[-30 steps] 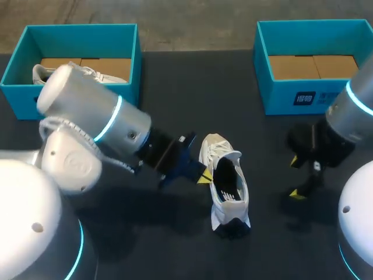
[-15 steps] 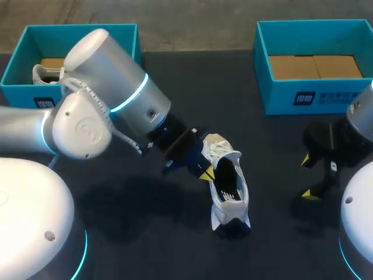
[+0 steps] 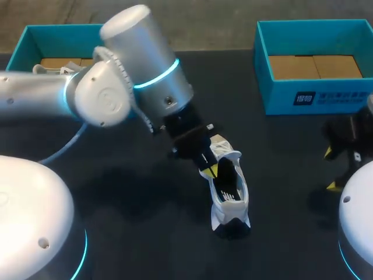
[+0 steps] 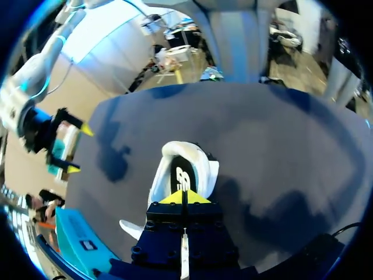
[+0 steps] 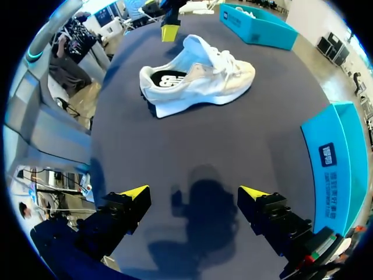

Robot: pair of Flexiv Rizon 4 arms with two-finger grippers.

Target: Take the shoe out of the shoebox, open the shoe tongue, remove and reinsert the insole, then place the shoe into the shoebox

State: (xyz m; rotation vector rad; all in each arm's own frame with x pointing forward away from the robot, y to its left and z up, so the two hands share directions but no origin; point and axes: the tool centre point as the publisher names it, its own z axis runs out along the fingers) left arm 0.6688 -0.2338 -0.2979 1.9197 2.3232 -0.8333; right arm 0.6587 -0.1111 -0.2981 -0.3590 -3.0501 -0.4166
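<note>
A white and beige shoe (image 3: 229,188) lies on the dark table (image 3: 145,233), its opening up and the dark insole (image 4: 182,178) showing inside. My left gripper (image 3: 210,170) is shut, its yellow tips pressed together right at the shoe's (image 4: 192,166) collar above the insole, with nothing seen between them. The right wrist view has that same yellow tip (image 5: 170,32) hovering by the heel of the shoe (image 5: 198,81). My right gripper (image 3: 331,170) stands open and empty at the table's right side, well apart from the shoe, fingers (image 5: 135,193) spread wide over bare table.
A teal shoebox (image 3: 26,41) at the back left holds another white shoe (image 3: 42,70). A second teal shoebox (image 3: 303,96) at the back right shows only its cardboard floor. My left arm's big elbow (image 3: 140,70) crosses the table's left half.
The left arm has turned its shut gripper nearly in place at the shoe's opening. The right gripper has drawn back toward the right edge.
</note>
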